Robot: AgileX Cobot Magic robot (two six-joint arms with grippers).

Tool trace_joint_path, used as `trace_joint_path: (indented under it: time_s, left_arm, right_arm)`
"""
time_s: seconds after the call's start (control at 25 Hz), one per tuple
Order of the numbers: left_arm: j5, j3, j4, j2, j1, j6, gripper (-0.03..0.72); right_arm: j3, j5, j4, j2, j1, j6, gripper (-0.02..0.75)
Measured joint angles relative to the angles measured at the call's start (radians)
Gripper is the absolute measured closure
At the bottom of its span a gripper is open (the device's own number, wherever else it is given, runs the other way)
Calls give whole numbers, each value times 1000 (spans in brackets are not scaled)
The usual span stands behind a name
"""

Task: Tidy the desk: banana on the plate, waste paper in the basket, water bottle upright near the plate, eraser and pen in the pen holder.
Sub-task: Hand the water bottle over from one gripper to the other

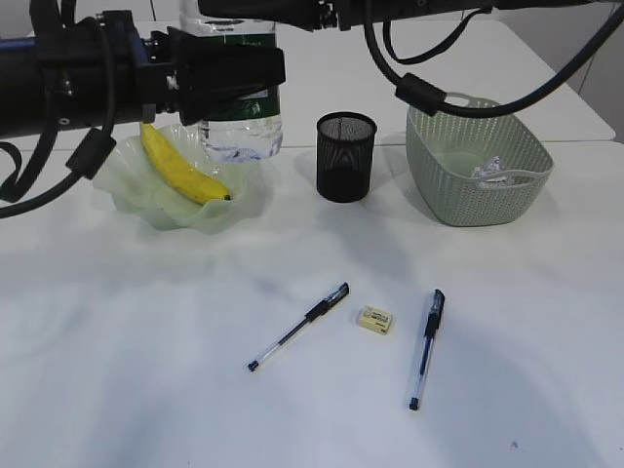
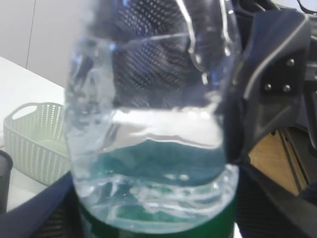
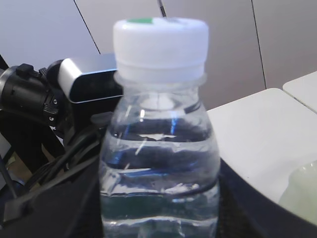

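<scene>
On the left of the white desk (image 1: 312,409) a banana (image 1: 180,168) lies in the pale green plate (image 1: 127,195). Just behind the plate hangs the water bottle (image 1: 242,122), upright, its base well above the desk. The left gripper (image 1: 229,76) brackets its labelled middle; I cannot tell whether its jaws press the plastic. The right gripper (image 3: 158,198) has its jaws around the bottle's upper body below the white cap (image 3: 159,42), holding it. Next comes the black mesh pen holder (image 1: 345,156), then the basket (image 1: 478,166) with crumpled paper (image 1: 490,171) inside. In front lie a pen (image 1: 298,326), the eraser (image 1: 375,319) and a second pen (image 1: 427,347).
</scene>
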Motion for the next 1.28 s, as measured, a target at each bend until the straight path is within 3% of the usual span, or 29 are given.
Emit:
trace_joint_path:
  time_s: [0.36,0.76,1.28]
  left_arm:
    - [16,0,-11,0,0,-1,104]
    - [19,0,-13,0,0,-5,242]
    - [19,0,-16,0,-2,-5,255]
  right_arm:
    - [0,0,2,0,0,2,336]
    - [0,-3,2,0,0,2,337]
    - [0,-6,2,0,0,2,337]
